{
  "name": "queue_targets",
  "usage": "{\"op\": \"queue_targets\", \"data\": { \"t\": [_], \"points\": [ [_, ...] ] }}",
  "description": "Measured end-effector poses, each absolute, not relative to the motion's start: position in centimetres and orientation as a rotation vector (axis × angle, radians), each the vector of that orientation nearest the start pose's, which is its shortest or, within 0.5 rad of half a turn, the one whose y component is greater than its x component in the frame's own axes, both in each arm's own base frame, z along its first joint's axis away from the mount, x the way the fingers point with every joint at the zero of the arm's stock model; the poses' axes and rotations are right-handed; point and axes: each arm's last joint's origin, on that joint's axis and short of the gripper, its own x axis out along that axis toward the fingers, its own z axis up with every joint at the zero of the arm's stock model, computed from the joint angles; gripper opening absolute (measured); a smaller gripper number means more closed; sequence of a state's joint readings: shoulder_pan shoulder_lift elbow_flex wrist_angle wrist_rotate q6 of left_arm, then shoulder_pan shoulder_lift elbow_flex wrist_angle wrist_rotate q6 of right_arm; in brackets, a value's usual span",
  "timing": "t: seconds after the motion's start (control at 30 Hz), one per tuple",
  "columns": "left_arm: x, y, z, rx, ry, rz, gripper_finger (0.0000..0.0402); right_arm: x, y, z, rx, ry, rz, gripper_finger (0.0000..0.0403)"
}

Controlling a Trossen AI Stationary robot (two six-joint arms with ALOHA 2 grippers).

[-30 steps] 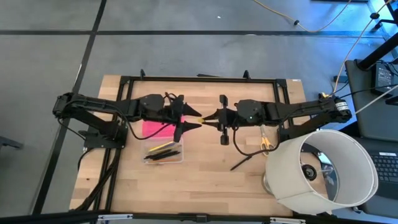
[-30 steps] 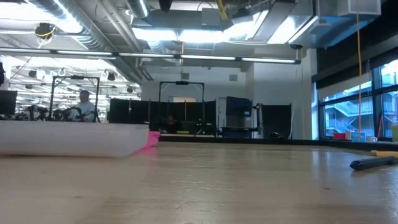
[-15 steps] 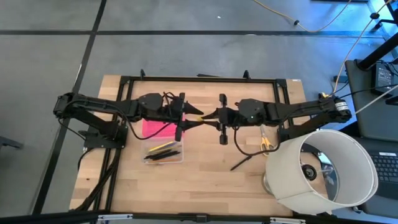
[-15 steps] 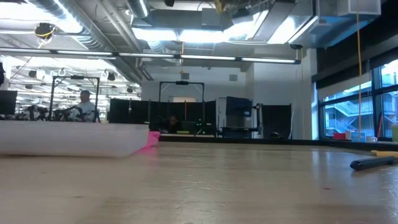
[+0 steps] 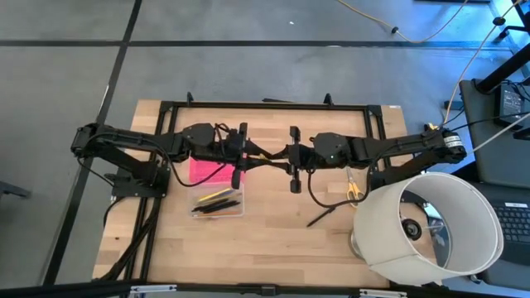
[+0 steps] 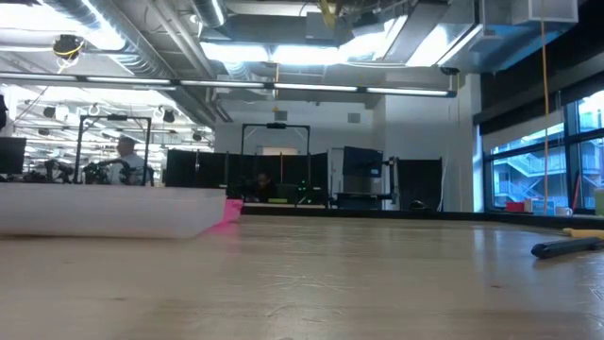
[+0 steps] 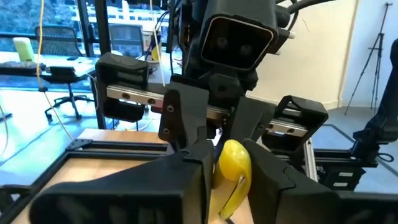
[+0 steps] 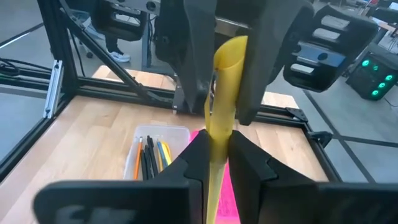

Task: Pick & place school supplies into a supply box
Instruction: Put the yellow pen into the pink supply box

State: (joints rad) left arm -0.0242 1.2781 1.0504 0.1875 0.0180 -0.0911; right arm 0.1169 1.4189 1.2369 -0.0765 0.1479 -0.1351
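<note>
The two arms meet nose to nose above the table, just beside the supply box (image 5: 217, 202). A yellow pen (image 8: 222, 102) stands between them, its long way running up and down. The right gripper (image 8: 216, 144) pinches it from one side — the left gripper (image 7: 227, 167) pinches it from the other. The box lies nearer the left arm.

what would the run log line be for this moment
phase: handover | left gripper: shut on yellow pen | right gripper: shut on yellow pen | supply box: open
</note>
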Motion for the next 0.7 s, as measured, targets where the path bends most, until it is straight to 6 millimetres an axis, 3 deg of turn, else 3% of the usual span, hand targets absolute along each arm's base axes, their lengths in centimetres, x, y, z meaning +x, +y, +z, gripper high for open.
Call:
{"op": "queue_targets", "data": {
  "t": [0.17,0.37,0.53,0.7],
  "points": [
    [29.3,-0.8,35.4,-0.074,0.052,-0.040,0.0055,32.3,3.4,35.2,-0.173,0.284,-0.009,0.0073],
    [29.2,-0.8,34.6,-0.105,0.143,-0.036,0.0057,31.4,3.3,33.2,-0.174,0.511,0.000,0.0150],
    [28.6,-0.8,32.4,-0.207,0.374,-0.005,0.0056,29.7,3.1,31.0,-0.145,0.794,0.012,0.0206],
    [26.9,-0.8,29.4,-0.375,0.737,0.064,0.0056,28.4,3.2,30.0,-0.049,0.971,0.057,0.0226]
  ]
}}
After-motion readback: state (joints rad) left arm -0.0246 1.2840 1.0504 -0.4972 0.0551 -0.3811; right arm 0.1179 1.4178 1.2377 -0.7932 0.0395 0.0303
